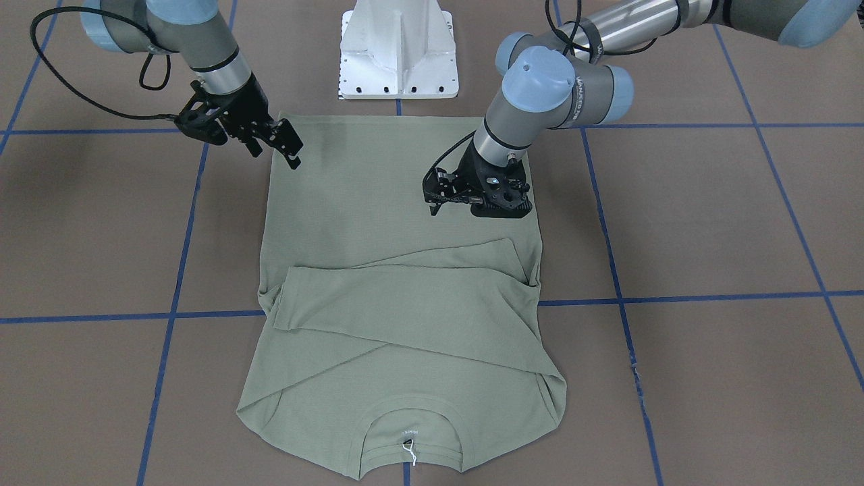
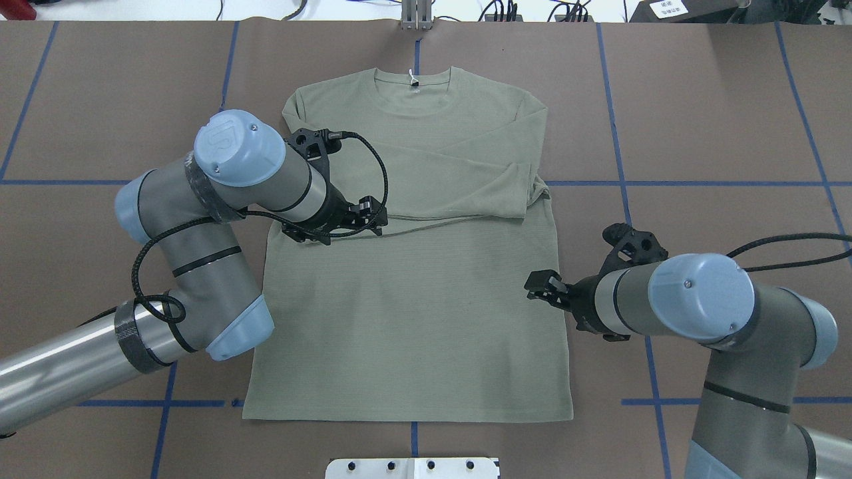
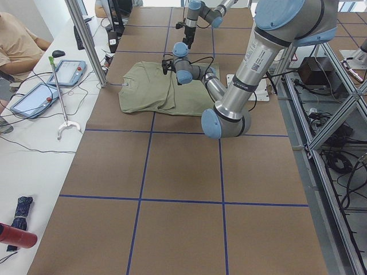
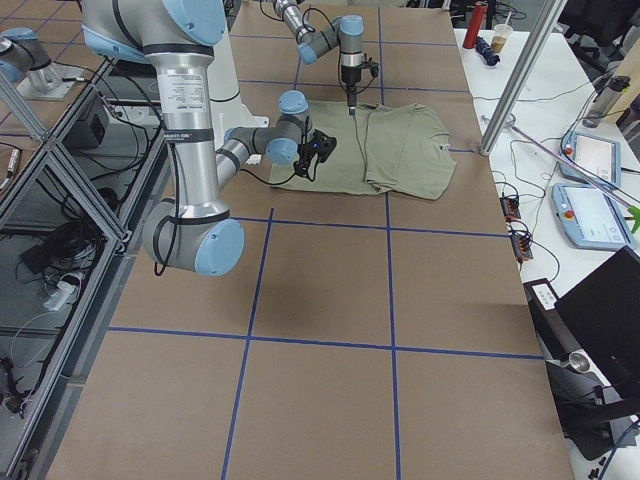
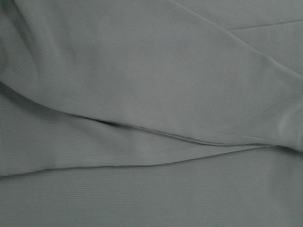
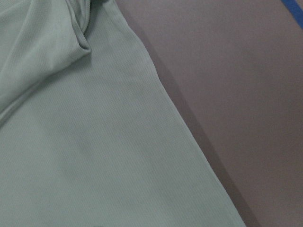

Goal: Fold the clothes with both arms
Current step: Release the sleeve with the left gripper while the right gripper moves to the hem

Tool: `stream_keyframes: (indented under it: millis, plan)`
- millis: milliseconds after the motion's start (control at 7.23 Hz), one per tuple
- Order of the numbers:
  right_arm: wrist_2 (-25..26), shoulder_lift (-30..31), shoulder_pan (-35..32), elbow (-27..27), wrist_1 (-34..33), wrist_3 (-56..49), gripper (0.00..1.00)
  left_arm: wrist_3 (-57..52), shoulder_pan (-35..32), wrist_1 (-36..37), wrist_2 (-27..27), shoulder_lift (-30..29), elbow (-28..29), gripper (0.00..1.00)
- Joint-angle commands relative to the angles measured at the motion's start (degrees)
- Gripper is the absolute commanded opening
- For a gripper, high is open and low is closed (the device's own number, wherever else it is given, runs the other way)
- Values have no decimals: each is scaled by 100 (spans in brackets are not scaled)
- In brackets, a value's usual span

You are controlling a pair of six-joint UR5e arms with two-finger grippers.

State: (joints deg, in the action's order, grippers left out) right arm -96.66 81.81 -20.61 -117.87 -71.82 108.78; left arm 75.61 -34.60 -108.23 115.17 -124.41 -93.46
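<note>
The pale green long-sleeved shirt lies flat on the brown table, collar and white tag string at the far side. Both sleeves are folded across the chest. My left gripper hovers open just over the shirt's body, below the folded sleeves, holding nothing; in the front view this left gripper points mostly down. My right gripper hangs open at the shirt's side edge, also empty, and shows again as the right gripper near the hem corner. The wrist views show only shirt fabric and the shirt's edge against the table.
The white pedestal base stands just behind the hem. Blue tape lines grid the brown table. A person sits at a side desk with tablets. A metal post rises near the collar end.
</note>
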Motion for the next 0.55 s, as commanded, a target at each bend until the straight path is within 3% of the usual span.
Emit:
stream_keyframes:
  millis: [0, 138, 415]
  plan:
    - [743, 27, 976, -453, -898, 826, 97, -256, -64, 127, 14, 232, -198, 95]
    - [1075, 54, 1354, -508, -1217, 1194, 97, -274, -177, 83, 40, 555, -721, 95]
    - [1324, 333, 1638, -509, -1246, 1486, 94, -292, -266, 30, 50, 664, -787, 97]
